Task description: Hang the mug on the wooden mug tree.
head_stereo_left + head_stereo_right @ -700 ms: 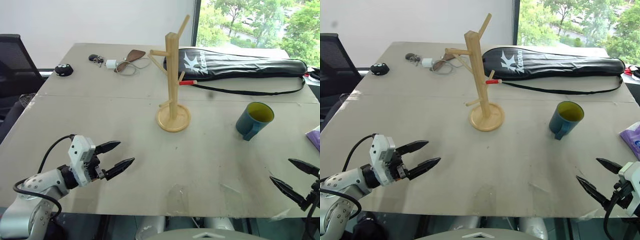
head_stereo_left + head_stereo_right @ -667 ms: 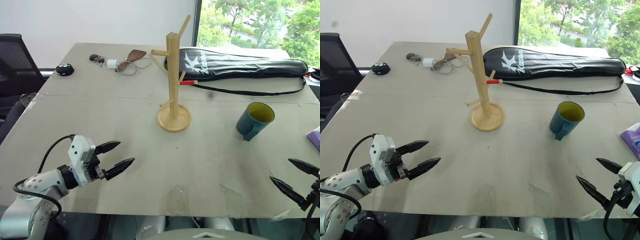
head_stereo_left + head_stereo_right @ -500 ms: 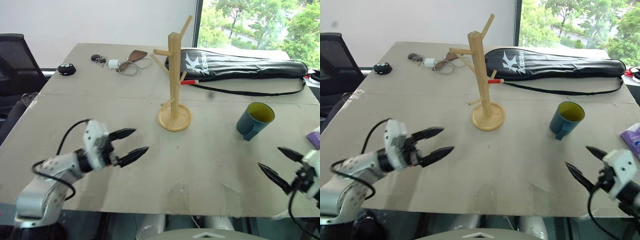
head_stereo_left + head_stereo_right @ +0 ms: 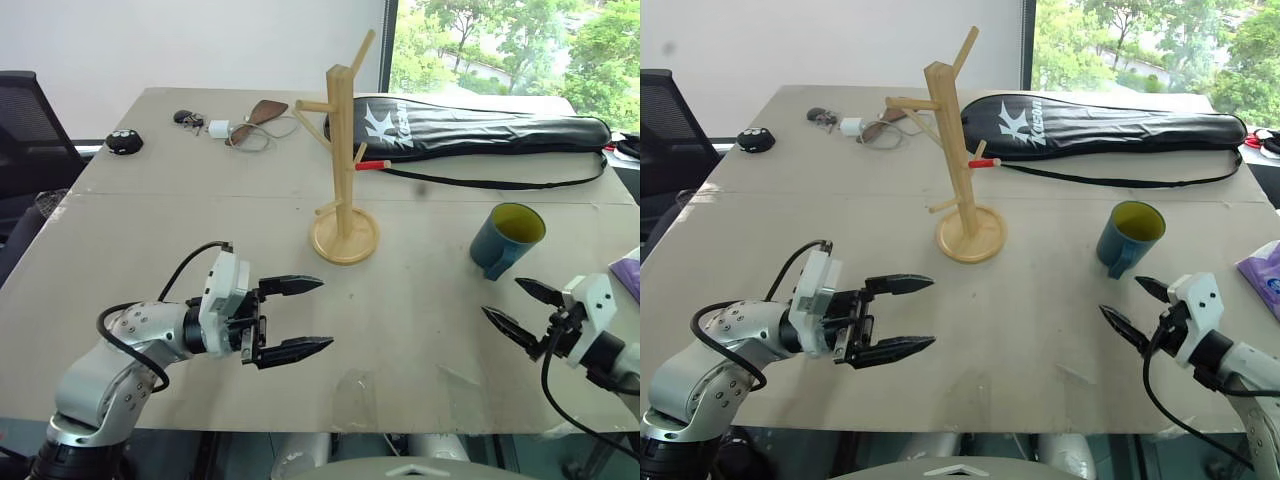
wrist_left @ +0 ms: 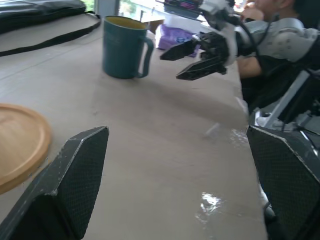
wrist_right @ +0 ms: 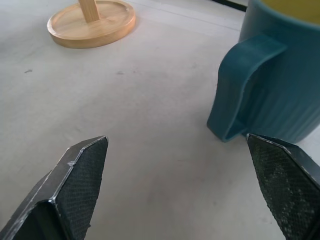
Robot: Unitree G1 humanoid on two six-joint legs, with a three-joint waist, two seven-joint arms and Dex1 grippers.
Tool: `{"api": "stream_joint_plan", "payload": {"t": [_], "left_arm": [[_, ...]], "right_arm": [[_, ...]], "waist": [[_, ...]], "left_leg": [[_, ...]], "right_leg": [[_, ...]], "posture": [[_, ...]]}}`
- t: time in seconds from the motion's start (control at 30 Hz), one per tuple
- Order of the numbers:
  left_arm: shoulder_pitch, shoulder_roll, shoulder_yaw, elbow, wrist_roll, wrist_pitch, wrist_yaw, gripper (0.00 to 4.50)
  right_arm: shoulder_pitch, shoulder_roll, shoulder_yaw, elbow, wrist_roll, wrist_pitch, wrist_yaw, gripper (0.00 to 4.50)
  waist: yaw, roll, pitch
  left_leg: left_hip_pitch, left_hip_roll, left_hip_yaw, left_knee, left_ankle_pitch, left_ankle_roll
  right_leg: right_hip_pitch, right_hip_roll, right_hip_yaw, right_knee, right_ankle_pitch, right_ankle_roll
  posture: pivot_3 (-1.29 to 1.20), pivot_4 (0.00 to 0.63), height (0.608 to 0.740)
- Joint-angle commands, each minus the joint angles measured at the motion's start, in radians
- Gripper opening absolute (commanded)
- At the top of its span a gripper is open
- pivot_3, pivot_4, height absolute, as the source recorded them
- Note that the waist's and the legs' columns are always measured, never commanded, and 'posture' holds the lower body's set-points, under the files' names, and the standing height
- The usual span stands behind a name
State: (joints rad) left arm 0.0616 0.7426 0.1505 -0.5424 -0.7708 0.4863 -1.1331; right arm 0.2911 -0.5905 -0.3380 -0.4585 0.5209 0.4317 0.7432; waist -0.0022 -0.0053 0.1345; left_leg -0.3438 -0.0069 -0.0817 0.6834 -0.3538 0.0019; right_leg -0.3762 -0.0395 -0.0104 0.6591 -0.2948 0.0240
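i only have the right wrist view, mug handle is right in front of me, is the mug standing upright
Observer: Yes. In the head views the mug stands upright on the table, open side up, with its handle toward the right gripper.
Operator: are my fingers around the handle yet
Observer: No. The right gripper is open and short of the mug, with bare table between its tips and the handle.
Operator: where's the top of the tree, i just see the base
Observer: The wooden mug tree stands upright to the mug's left, every peg free.
Operator: left arm in the way
Observer: No. The left gripper is open over the table's near edge, holding nothing.
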Motion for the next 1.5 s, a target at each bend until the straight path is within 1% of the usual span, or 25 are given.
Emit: {"api": "stream_joint_plan", "payload": {"t": [0.03,0.1,0.2,0.37,0.63,0.67,0.7,0.87,0.9,0.93,0.97,1.17,1.3,1.4,1.5], "left_arm": [[0.007,0.021,0.015,-0.053,-0.037,0.001,-0.011,4.5],[0.007,0.02,0.029,-0.065,-0.083,0.023,-0.002,4.5],[0.017,0.018,0.044,-0.059,-0.097,0.013,-0.001,4.5],[0.069,0.019,0.069,-0.053,-0.083,-0.016,-0.014,4.5],[0.097,0.02,0.086,-0.068,-0.077,-0.035,0.005,4.5],[0.101,0.021,0.087,-0.071,-0.077,-0.036,0.007,4.5],[0.103,0.021,0.089,-0.073,-0.078,-0.035,0.009,4.5],[0.12,0.02,0.1,-0.081,-0.074,-0.035,0.022,4.5],[0.124,0.02,0.102,-0.082,-0.073,-0.036,0.025,4.5],[0.125,0.02,0.103,-0.083,-0.074,-0.036,0.027,4.5],[0.125,0.02,0.103,-0.084,-0.075,-0.036,0.031,4.5],[0.123,0.015,0.105,-0.086,-0.085,-0.031,0.056,4.5],[0.111,-0.001,0.114,-0.085,-0.105,-0.032,0.086,4.5],[0.117,-0.026,0.149,-0.088,-0.132,-0.042,0.119,4.5],[0.165,-0.065,0.2,-0.11,-0.128,-0.071,0.156,4.5]], "right_arm": [[-0.038,-0.001,0.015,-0.003,0.019,0.016,-0.015,4.47],[-0.083,0.005,0.045,0.024,-0.016,0.001,-0.034,4.47],[-0.113,0.011,0.069,0.044,-0.026,0.002,-0.042,4.47],[-0.145,0.016,0.09,0.065,-0.024,0.011,-0.048,4.47],[-0.194,0.024,0.125,0.124,-0.047,-0.014,-0.039,4.47],[-0.2,0.026,0.13,0.137,-0.051,-0.022,-0.036,3.97],[-0.207,0.027,0.135,0.152,-0.056,-0.03,-0.033,3.69],[-0.244,0.029,0.151,0.229,-0.08,-0.075,-0.014,1.36],[-0.249,0.028,0.153,0.241,-0.084,-0.083,-0.011,0.8],[-0.256,0.027,0.155,0.254,-0.091,-0.095,-0.007,0.49],[-0.261,0.026,0.158,0.265,-0.099,-0.108,-0.004,0.01],[-0.277,0.025,0.161,0.29,-0.111,-0.139,0.012,0.01],[-0.306,0.006,0.146,0.224,-0.077,-0.098,0.016,0.01],[-0.384,-0.024,0.164,0.083,-0.026,0.03,-0.018,0.01],[-0.545,-0.037,0.201,-0.031,0.053,0.233,-0.096,0.01]], "waist": [[-0.001,0.0,0.0],[-0.003,0.0,0.0],[-0.004,0.0,0.0],[-0.007,0.0,0.0],[-0.008,0.0,0.0],[-0.008,0.0,0.0],[-0.007,0.0,0.0],[-0.009,0.0,0.0],[-0.009,0.0,0.0],[-0.009,0.0,0.0],[-0.008,0.0,0.0],[-0.008,0.0,0.0],[-0.009,0.001,0.001],[-0.01,0.003,0.002],[-0.019,0.004,0.002]], "left_leg": [[0.0,0.0,0.0,0.0,0.0,0.0],[0.0,0.0,0.0,0.0,0.0,0.0],[0.0,0.0,0.0,0.0,0.0,0.0],[-0.001,0.0,-0.001,0.0,0.0,0.0],[0.0,0.0,-0.001,0.0,0.0,0.0],[0.0,0.0,-0.001,0.0,0.0,0.0],[0.0,0.0,-0.001,0.0,0.0,0.0],[0.0,0.0,-0.001,0.0,0.0,0.0],[0.0,0.0,-0.001,0.0,0.0,0.0],[0.0,0.0,-0.001,0.0,0.0,0.0],[0.0,0.0,-0.001,0.0,0.0,0.0],[0.0,0.0,-0.001,0.0,0.0,0.0],[-0.001,0.0,-0.001,0.0,0.0,0.0],[-0.001,0.0,-0.001,0.0,0.0,0.0],[-0.001,0.0,-0.001,0.0,0.0,0.0]], "right_leg": [[0.0,0.0,0.0,0.0,0.0,0.0],[0.0,0.0,0.0,0.0,0.0,0.0],[0.0,0.0,0.0,0.0,0.0,0.0],[0.0,0.0,0.0,0.0,0.0,0.0],[0.0,0.0,0.0,0.0,0.0,0.0],[0.0,0.0,0.0,0.0,0.0,0.0],[0.0,0.0,0.0,0.0,0.0,0.0],[0.0,0.0,0.0,0.0,0.0,0.0],[0.0,0.0,0.0,0.0,0.0,0.0],[0.0,0.0,0.0,0.0,0.0,0.0],[0.0,0.0,0.0,0.0,0.0,0.0],[0.0,0.0,0.0,0.0,0.0,0.0],[0.0,0.0,0.0,0.0,0.0,0.0],[-0.001,0.0,0.0,0.0,0.0,0.0],[-0.001,0.0,0.001,0.0,0.0,0.0]], "posture": [[0.0,0.15,0.74],[0.0,0.15,0.74],[0.0,0.15,0.74],[0.0,0.15,0.74],[0.0,0.15,0.74],[0.0,0.15,0.74],[0.0,0.15,0.74],[0.0,0.15,0.74],[0.0,0.15,0.74],[0.0,0.15,0.74],[0.0,0.15,0.74],[0.0,0.15,0.74],[0.0,0.15,0.74],[0.0,0.15,0.74],[0.0,0.15,0.74]]}}
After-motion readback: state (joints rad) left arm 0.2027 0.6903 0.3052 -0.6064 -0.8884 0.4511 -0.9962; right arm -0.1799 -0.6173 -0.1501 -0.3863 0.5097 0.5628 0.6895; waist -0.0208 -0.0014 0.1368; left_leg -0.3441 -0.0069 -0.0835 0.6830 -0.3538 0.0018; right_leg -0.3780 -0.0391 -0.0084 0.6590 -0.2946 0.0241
